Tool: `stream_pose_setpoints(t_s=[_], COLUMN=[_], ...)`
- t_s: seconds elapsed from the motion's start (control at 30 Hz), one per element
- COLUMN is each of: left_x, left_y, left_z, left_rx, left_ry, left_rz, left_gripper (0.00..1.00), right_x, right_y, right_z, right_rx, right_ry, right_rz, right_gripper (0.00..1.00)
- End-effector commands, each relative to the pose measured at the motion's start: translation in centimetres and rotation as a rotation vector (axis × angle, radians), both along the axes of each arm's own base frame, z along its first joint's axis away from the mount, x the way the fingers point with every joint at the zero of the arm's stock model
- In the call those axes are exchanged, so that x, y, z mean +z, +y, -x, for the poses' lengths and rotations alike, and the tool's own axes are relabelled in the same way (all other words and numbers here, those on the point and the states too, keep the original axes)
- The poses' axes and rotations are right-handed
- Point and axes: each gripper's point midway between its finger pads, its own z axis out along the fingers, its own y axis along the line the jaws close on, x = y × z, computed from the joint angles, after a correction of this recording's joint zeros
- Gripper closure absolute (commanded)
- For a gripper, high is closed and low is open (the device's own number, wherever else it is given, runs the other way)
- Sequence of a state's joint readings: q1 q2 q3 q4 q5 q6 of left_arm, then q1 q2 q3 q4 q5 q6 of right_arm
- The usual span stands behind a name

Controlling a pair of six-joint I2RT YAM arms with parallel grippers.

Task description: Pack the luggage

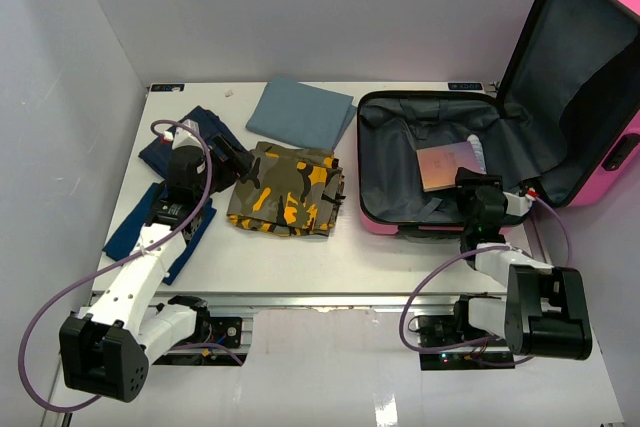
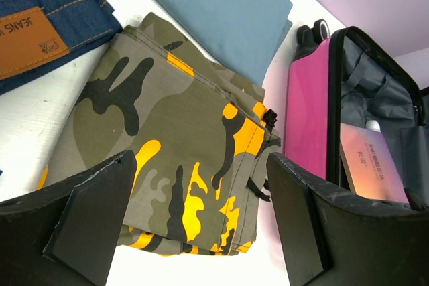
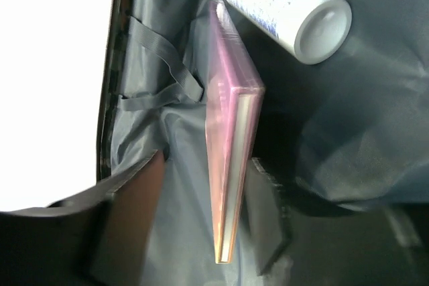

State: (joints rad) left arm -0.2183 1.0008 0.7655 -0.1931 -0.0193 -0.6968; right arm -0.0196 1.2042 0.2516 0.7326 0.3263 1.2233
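Observation:
The hot-pink luggage (image 1: pixel 385 225) lies open at the table's right, its lid (image 1: pixel 600 97) leaning back. Inside on the dark grey lining (image 3: pixel 375 98) rests a thin pink book (image 1: pixel 447 165) next to a white bottle (image 3: pixel 281 8). My right gripper (image 1: pixel 478 187) is inside the case at the book's near edge. In the right wrist view its jaws (image 3: pixel 204 165) stand open either side of the book (image 3: pixel 234 132), with a gap on the left. My left gripper (image 1: pixel 232 159) hangs open over a folded camouflage garment (image 2: pixel 174 145), touching nothing.
A folded grey-blue cloth (image 1: pixel 300 112) lies behind the camouflage garment (image 1: pixel 285 192). Folded jeans (image 1: pixel 165 152) with a brown leather patch (image 2: pixel 30 41) and another dark blue piece (image 1: pixel 130 232) lie at the left. Elastic straps (image 3: pixel 161 78) cross the case's lining.

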Motion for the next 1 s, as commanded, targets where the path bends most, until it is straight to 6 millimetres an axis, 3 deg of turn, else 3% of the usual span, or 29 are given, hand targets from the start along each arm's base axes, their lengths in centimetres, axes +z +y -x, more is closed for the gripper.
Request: stream_pose_setpoints(t_s=[0.0, 0.1, 0.37, 0.5, 0.67, 0.73, 0.8, 0.83, 0.97], left_x=[1.5, 1.6, 0.6, -0.4, -2.0, -2.8, -3.3, -3.4, -3.6], left_y=[0.0, -0.2, -0.3, -0.5, -0.2, 0.0, 0.0, 0.0, 0.1], left_z=[-0.2, -0.4, -0.3, 0.2, 1.1, 1.3, 1.4, 1.4, 1.2], left_rx=[0.011, 0.002, -0.013, -0.022, -0.022, -0.015, -0.014, -0.012, -0.005], left_ry=[-0.068, -0.064, -0.044, -0.011, 0.018, 0.038, 0.046, 0.046, 0.023], left_rz=[0.017, 0.022, -0.001, 0.009, -0.002, -0.012, -0.011, -0.012, -0.013], left_gripper=[0.1, 0.1, 0.1, 0.1, 0.1, 0.1, 0.1, 0.1, 0.11], right_x=[3.8, 4.2, 8.2, 8.1, 9.6, 8.0, 7.7, 5.4, 1.7], right_y=[-1.0, -1.7, -2.8, -3.2, -1.5, -0.4, 0.0, 0.2, 0.5], right_z=[-0.3, 0.3, 1.5, 1.7, -0.1, -2.1, -3.9, -4.8, -7.7], right_rx=[-0.036, -0.055, -0.065, -0.055, 0.094, 0.199, 0.266, 0.31, 0.462], right_ry=[-0.065, 0.002, 0.002, 0.105, 0.092, 0.156, 0.214, 0.283, 0.414], right_rz=[0.039, 0.089, 0.219, 0.253, 0.339, 0.363, 0.4, 0.396, 0.431], right_gripper=[0.37, 0.34, 0.34, 0.34, 0.41, 0.5, 0.6, 0.6, 0.61])
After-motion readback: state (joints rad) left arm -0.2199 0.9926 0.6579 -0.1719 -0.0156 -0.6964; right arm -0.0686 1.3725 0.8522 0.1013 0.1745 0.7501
